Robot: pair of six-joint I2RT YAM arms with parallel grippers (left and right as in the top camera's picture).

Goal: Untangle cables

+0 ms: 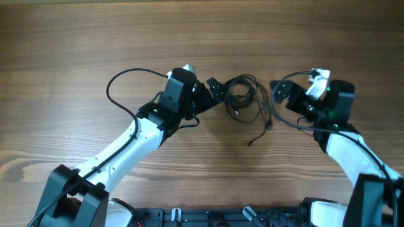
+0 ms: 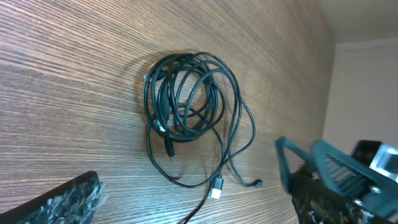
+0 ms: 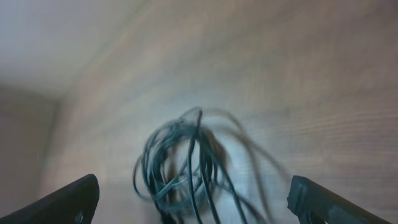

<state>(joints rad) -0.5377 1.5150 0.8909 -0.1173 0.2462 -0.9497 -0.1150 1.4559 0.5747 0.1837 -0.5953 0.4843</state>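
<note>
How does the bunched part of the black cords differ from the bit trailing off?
The bundle is many overlapping loops; the trailing cord is one strand. The bundle is roundish; the trailing cord runs out nearly straight. Both are thin and black.
</note>
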